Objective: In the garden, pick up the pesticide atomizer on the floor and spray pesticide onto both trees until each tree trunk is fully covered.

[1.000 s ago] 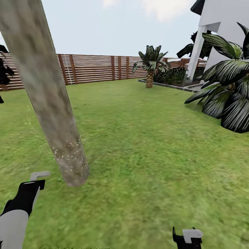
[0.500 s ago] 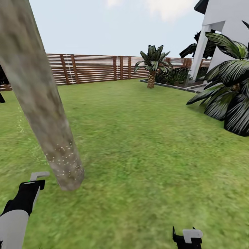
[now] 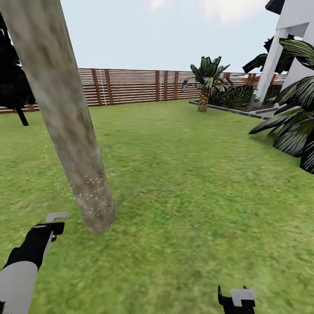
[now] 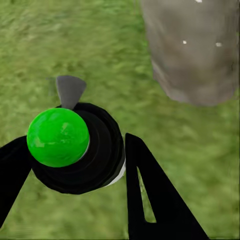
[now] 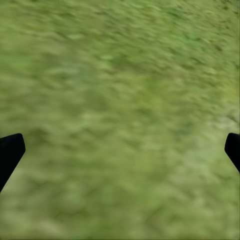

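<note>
A thick mottled grey-brown tree trunk [image 3: 74, 144] rises from the lawn at the left of the head view, with white specks scattered over its base. In the left wrist view the trunk [image 4: 195, 50] stands just beyond the atomizer. The pesticide atomizer [image 4: 75, 150] is black with a green ball on top and a grey nozzle [image 3: 56, 216] that points toward the trunk. My left gripper [image 3: 41, 237] is shut on it, with a black finger [image 4: 145, 190] on each side. My right gripper [image 3: 237, 298] hangs low over grass, its fingertips [image 5: 10, 152] wide apart and open.
A brown slatted fence [image 3: 131, 87] closes the lawn at the back. A narrow dark-foliaged tree [image 3: 13, 87] stands far left. A small palm [image 3: 205, 83] and the white house [image 3: 296, 35] are at the back right, with large palm fronds [image 3: 292, 126] nearer on the right.
The whole picture has shifted right, so the camera has turned left; the dark tree now shows more. The atomizer stays in my left gripper, the right gripper is unchanged.
</note>
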Tool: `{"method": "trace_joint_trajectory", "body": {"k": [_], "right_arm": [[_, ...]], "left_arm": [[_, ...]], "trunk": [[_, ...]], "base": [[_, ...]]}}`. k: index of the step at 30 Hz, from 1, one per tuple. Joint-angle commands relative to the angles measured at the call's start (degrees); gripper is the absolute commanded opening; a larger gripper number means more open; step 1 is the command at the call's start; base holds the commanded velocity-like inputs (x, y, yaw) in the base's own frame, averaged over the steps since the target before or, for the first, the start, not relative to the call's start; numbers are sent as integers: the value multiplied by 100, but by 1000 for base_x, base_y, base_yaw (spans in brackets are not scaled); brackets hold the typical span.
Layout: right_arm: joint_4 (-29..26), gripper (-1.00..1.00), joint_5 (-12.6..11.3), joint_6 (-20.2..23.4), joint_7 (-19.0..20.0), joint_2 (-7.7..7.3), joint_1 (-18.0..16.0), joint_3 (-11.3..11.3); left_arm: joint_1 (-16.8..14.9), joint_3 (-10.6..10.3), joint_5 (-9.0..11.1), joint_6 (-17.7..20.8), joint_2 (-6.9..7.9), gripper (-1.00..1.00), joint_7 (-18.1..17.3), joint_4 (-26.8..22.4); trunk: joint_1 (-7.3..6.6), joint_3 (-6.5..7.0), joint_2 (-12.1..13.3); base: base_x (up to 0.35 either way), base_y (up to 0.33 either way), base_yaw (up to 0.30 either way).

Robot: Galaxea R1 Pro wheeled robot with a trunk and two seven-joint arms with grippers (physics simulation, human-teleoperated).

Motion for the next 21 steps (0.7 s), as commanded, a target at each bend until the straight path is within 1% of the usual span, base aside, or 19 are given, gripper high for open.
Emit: {"method": "trace_joint_trajectory", "body": {"k": [1, 2, 3, 4, 5, 7, 9, 10, 13, 15, 17, 19, 21], "right_arm": [[1, 100, 0, 4, 0, -1, 1, 1], [2, 100, 0, 3, 0, -2, -1, -3], [2, 100, 0, 5, 0, -3, 0, -5], [2, 100, 0, 6, 0, -8, 0, -7], [2, 100, 0, 7, 0, -10, 1, -7], [2, 100, 0, 7, 0, -10, 1, -8], [2, 100, 0, 7, 0, -4, 1, -8], [2, 100, 0, 7, 0, -4, 1, -8], [2, 100, 0, 7, 0, -3, 1, -8], [2, 100, 0, 7, 0, -3, 1, -8], [2, 100, -3, 7, 0, -3, 1, -8], [2, 100, -3, 7, 0, -3, 1, -8], [2, 100, -6, 7, 0, -3, 1, -8]], "left_arm": [[-4, -8, -20, 1, 10, -100, -167, -10], [-4, -28, -22, 11, 1, -100, -332, -12], [-4, -126, -49, 24, -28, -100, -497, -13], [-15, -476, -88, 48, -22, -100, -719, -54], [-21, -608, -91, 58, -17, -100, -782, -116], [-25, -740, -99, 69, -55, -100, -834, -310], [-26, -773, -99, 117, -73, -100, -839, -602], [-26, -778, -95, 223, -72, -100, -845, -713], [-27, -787, -92, 399, -68, -100, -864, -880], [-73, -790, -94, 828, -52, -100, -868, -1214], [-84, -793, -94, 1054, -63, -100, -869, -1497], [-93, -798, -88, 1122, -83, -100, -873, -1693], [-108, -799, -86, 1136, -132, -100, -911, -1745]], "trunk": [[0, 0, 0], [0, 0, 0], [0, 0, 0], [0, 0, 0], [0, 0, 0], [0, 0, 0], [0, 0, 0], [0, 0, 0], [0, 0, 0], [0, 0, 0], [0, 0, 0], [0, 0, 0], [0, 0, 0]], "base": [[0, 0, 4], [0, 0, 1], [0, 0, 0], [0, 0, 0], [0, 0, 0], [0, 0, 0], [0, 0, 0], [0, 0, 0], [0, 0, 0], [-4, 0, 0], [-185, 0, 0], [-306, 0, 0], [-184, 0, 0]]}}
